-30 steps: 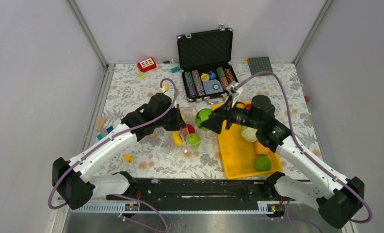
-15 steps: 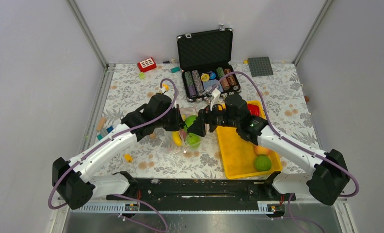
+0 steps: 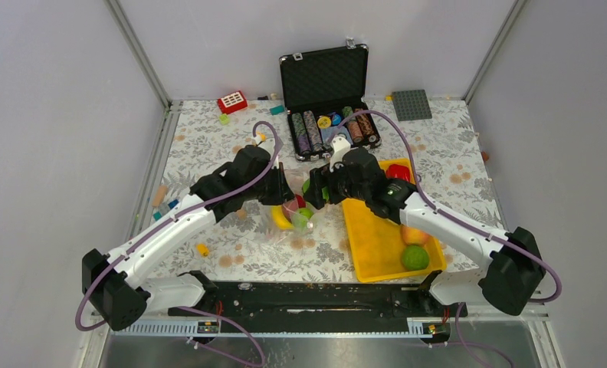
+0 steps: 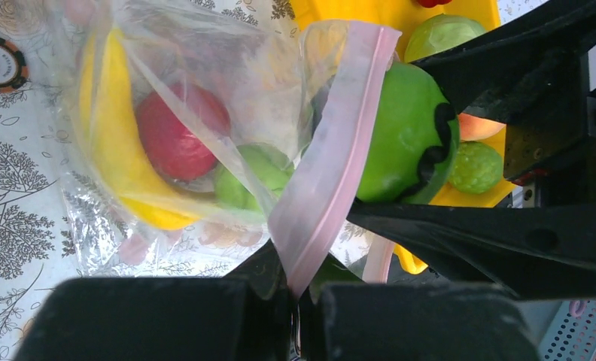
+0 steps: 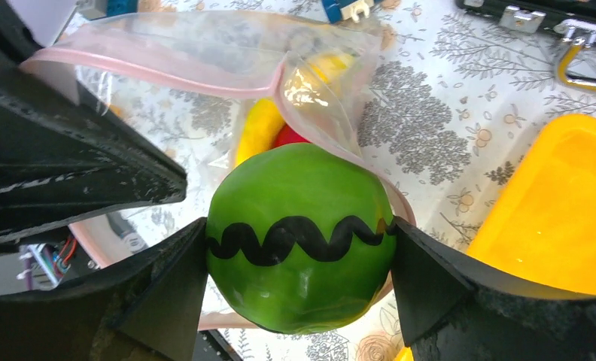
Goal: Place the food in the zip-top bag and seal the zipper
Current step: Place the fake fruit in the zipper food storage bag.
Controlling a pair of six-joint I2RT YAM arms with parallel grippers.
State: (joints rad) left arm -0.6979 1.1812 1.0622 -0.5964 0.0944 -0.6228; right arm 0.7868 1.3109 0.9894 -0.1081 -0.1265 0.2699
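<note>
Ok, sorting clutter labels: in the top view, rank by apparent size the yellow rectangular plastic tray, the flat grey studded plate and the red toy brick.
1. Yellow rectangular plastic tray, partly under the right arm.
2. Flat grey studded plate.
3. Red toy brick, a little smaller than the plate.
</note>
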